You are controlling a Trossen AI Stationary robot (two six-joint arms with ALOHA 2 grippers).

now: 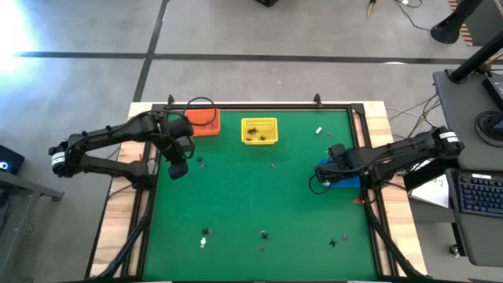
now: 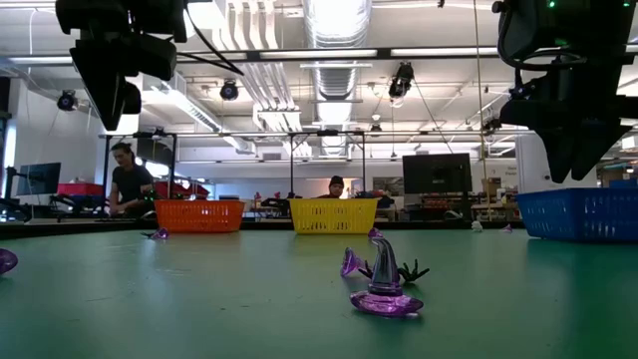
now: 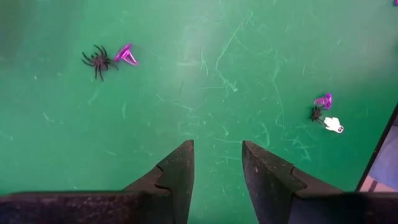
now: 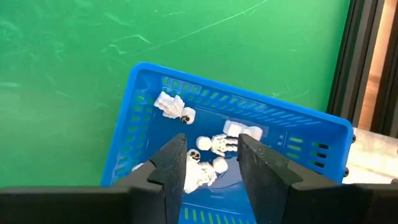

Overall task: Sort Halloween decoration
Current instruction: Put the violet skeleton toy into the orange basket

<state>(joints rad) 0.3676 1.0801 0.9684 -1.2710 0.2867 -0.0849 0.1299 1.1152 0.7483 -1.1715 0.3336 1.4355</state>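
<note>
The decoration is tiny trinkets scattered on the green table. A black spider [image 3: 97,60] and a purple piece [image 3: 126,55] lie together. A purple, a black and a white trinket [image 3: 334,125] lie in a cluster farther off. A purple witch hat [image 2: 387,289] stands near the near edge [image 1: 263,233]. My left gripper [image 3: 217,165] is open and hovers over bare mat beside the orange basket [image 1: 203,120]. My right gripper [image 4: 212,149] is open above the blue basket [image 4: 149,81], which holds white skeleton figures [image 4: 174,107].
A yellow basket [image 1: 259,130] with dark trinkets stands at the far middle. Loose trinkets lie by the far right corner [image 1: 319,130] and along the near edge [image 1: 206,233]. A black frame rail [image 4: 345,62] runs beside the blue basket. People [image 2: 125,179] are in the room behind.
</note>
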